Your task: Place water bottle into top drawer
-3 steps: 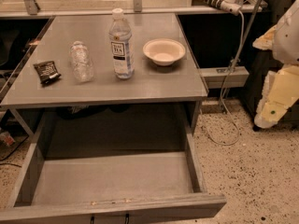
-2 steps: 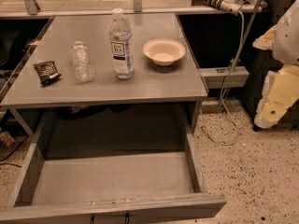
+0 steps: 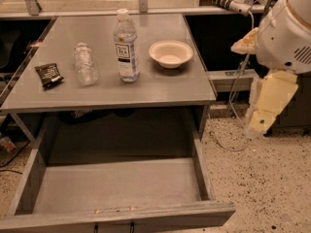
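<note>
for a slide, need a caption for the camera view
Water bottle on the table, top drawer open below, hand hanging off to the right.

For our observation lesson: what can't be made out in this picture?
Camera view: cream tool, right of the grey table; its arm cut off by the right edge.
Camera view: wide grey metal top drawer; front panel cut off by the bottom edge.
Camera view: small clear crinkled plastic water bottle; label too small to read.

On the grey metal table are set, left to right: black packet, crinkled plastic water bottle, taller labelled bottle, white bowl. The grey metal top drawer is extended below and in front; the gripper is held off right.
</note>
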